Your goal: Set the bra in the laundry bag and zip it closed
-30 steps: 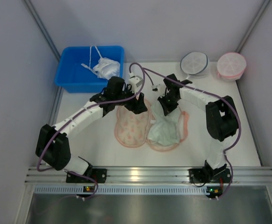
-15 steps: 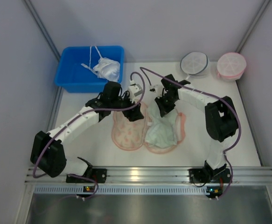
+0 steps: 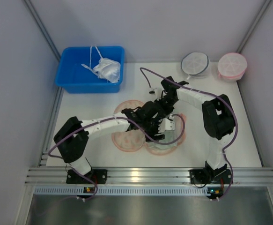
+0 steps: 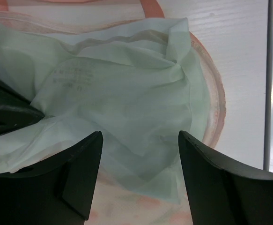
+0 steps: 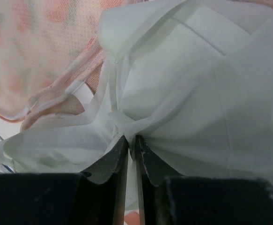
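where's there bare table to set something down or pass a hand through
Widest bare patch of table: right side, between the right arm and the table edge. Then the near strip between the laundry bag and the rail, and the far gap between the blue bin and the white mesh pouch. Crowded: centre, both arms over the bra.

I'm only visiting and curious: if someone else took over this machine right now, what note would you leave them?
Left gripper: open, hovering just over the bra, holding nothing.
Right gripper: almost closed, pinching a fold of the bra.
Laundry bag: lies open and flat; the bra sits crumpled in the half on the right arm's side.
Done: bra is in the bag.
Left: let go, tuck the cloth in, fold the bag shut, zip it.
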